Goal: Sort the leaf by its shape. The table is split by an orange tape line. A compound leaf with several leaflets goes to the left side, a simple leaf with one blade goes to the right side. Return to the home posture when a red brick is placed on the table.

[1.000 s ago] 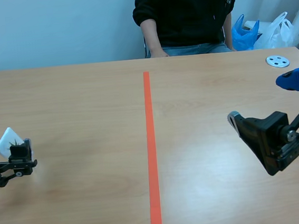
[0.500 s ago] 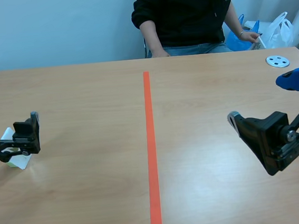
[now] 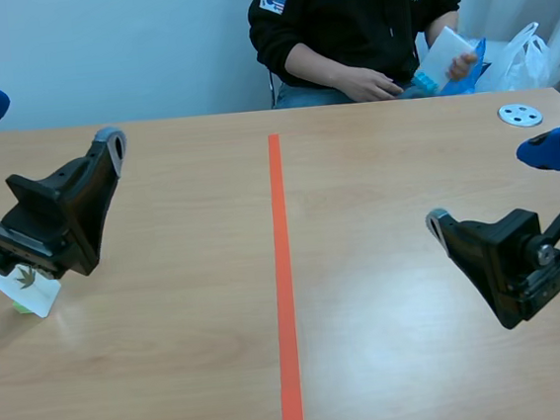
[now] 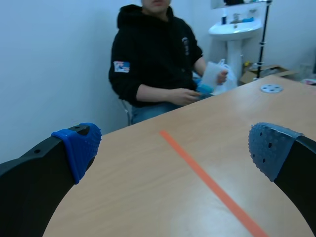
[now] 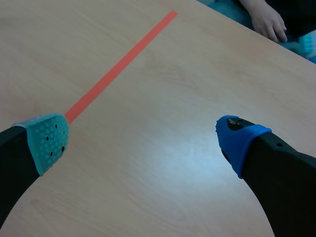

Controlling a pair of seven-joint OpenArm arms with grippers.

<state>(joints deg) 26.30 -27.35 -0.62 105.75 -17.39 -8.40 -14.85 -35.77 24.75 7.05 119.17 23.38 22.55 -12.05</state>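
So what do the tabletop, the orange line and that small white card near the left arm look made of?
Tabletop: probably light wood-grain laminate, smooth, with a soft sheen where light reflects. Orange line: flat matte tape. White card: looks like thin paper or card bearing a small leaf; too small to tell more.

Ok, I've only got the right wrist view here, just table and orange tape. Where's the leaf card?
Observer: The leaf card lies on the table, left of the orange tape line, beside the left arm.
Operator: Is the left claw holding it?
Observer: No. The left claw is open and raised above the table, and the card lies free.
Operator: Any red brick out?
Observer: None in view. The person holds a white packet beyond the table's far edge.
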